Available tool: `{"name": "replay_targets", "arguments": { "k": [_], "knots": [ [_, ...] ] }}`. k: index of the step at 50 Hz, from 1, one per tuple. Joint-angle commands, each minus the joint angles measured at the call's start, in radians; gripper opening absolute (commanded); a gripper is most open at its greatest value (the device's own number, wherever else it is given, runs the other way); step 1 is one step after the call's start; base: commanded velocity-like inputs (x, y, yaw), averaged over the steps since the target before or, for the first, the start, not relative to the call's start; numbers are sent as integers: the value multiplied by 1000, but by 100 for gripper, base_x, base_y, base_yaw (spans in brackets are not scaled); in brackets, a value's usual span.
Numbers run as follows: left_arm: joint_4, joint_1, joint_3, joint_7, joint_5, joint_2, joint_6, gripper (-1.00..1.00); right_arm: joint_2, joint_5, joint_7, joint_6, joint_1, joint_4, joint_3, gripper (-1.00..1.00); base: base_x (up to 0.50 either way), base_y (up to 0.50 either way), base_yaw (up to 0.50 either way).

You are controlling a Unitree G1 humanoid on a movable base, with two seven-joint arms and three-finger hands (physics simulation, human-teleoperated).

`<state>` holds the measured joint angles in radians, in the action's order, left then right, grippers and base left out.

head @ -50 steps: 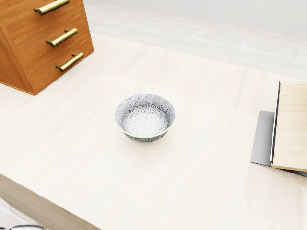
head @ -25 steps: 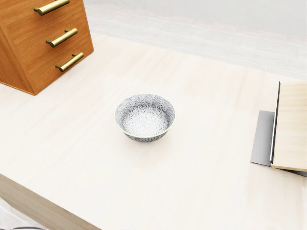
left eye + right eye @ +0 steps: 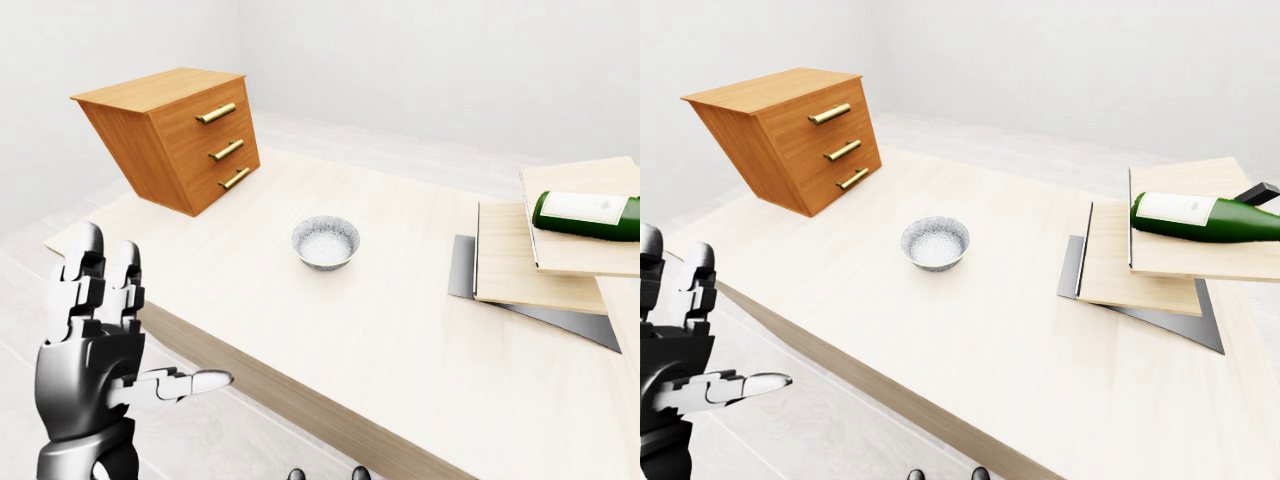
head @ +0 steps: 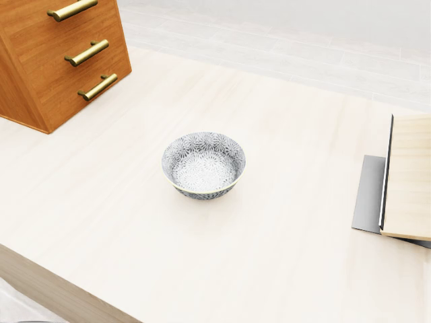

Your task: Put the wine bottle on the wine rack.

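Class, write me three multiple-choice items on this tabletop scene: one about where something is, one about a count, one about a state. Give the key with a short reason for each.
1. In the right-eye view, where is the wine bottle?
A. Lying on the stepped wooden rack at the right
B. Standing beside the drawers
C. Inside the bowl

2. How many brass handles show on the wooden drawer chest?
A. One
B. Three
C. Five

3. What is the state of the left hand in the left-eye view?
A. Closed round the bottle
B. Open and empty, off the table's near edge
C. Resting in the bowl

Key: 1 A, the green bottle lies on its side on the rack's upper board. 2 B, three handles sit one above another. 3 B, the fingers are spread and hold nothing.
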<state>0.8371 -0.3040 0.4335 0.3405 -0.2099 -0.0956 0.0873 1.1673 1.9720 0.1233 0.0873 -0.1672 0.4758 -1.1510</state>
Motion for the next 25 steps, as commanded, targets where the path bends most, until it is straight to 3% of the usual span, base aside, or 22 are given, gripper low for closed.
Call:
{"name": "replay_targets", "arguments": {
  "k": [1,14,18,25],
  "knots": [
    [6,0,11,6,-8,-1,0,100,-14,0,-79,0,-199,103,-158,100,0,0,0],
    [26,0,19,10,-15,-3,0,100,-87,0,-216,0,-426,185,-371,100,0,0,0],
    [30,2,20,10,-16,-3,0,100,-150,0,-278,0,-525,242,-420,100,0,0,0],
    [37,-4,24,17,-20,-6,0,100,-298,0,-420,0,-790,386,-420,100,0,0,0]
  ]
}}
